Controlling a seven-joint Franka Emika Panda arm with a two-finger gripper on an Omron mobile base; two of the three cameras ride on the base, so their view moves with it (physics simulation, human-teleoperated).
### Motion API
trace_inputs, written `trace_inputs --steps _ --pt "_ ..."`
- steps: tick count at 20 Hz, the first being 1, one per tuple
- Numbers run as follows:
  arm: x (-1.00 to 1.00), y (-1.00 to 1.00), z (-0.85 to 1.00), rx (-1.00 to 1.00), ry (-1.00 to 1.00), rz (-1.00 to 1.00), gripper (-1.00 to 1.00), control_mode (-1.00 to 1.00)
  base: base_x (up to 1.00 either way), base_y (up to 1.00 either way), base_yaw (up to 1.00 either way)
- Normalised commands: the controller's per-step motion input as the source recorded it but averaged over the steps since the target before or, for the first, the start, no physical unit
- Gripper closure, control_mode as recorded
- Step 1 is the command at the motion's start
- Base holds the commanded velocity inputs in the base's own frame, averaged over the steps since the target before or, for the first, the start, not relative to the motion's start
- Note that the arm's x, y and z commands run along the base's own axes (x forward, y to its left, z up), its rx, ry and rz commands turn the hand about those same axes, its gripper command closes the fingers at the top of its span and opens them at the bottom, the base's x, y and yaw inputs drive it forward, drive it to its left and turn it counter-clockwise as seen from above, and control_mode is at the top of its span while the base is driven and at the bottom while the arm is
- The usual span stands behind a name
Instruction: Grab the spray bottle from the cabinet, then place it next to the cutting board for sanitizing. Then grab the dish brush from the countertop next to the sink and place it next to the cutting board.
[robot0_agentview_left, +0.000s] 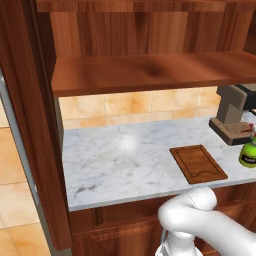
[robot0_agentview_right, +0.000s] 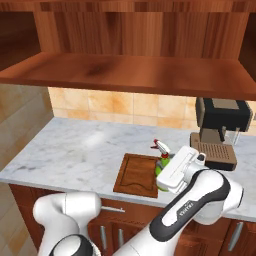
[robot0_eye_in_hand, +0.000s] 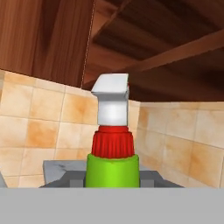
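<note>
I have the spray bottle (robot0_agentview_right: 162, 161) out of the cabinet (robot0_agentview_left: 150, 70) and low over the marble tabletop (robot0_agentview_right: 75, 155), just right of the cutting board (robot0_agentview_right: 136, 175). My end effector (robot0_agentview_right: 172, 172) seems closed around its green body, though the fingers are hidden. Setting it down remains, then the whole dish brush leg.

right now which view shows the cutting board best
The left base view: the whole cutting board lies unobstructed on the countertop. In the right base view the arm and spray bottle cover its right edge.
</note>
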Motion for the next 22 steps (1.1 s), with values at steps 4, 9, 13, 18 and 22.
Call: trace_inputs --steps 4,9,13,18,22 --pt "0.49 -0.05 -0.35 -0.02 0.00 0.00 1.00 -1.00 0.00 0.00 0.00" --pt "0.54 -0.14 -0.36 0.00 0.00 0.00 1.00 -1.00 0.00 0.00 0.00" --pt "0.56 -0.16 -0.43 0.00 0.00 0.00 1.00 -1.00 0.00 0.00 0.00" --pt "0.56 -0.21 -0.49 0.00 0.00 0.00 1.00 -1.00 0.00 0.00 0.00" --pt "0.53 -0.28 -0.54 0.00 0.00 0.00 1.00 -1.00 0.00 0.00 0.00"
